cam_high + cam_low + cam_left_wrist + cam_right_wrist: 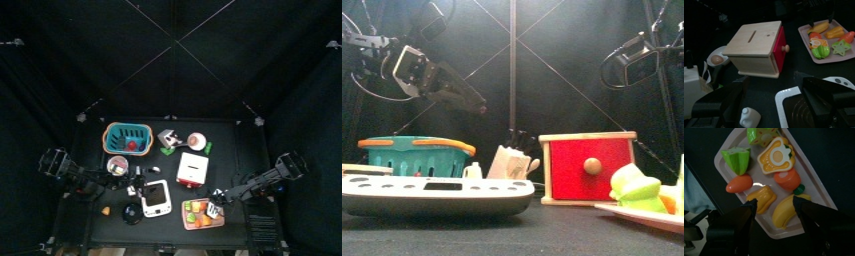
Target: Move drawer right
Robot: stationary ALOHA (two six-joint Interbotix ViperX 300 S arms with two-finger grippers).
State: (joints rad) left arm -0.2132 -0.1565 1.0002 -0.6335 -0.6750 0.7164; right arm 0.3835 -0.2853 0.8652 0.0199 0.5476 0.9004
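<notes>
Drawer [759, 49] seen ahead of left pincer [771, 100], near tabletop centre, untouched; right arm judged nearer. Both pincers spread wide, empty; right pincer [774, 208] held over toy-food tray [811, 193].

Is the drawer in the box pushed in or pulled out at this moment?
Pushed in. In the left wrist view the drawer has its red front flush with the wooden box; the front view shows the same, knob forward.
</notes>
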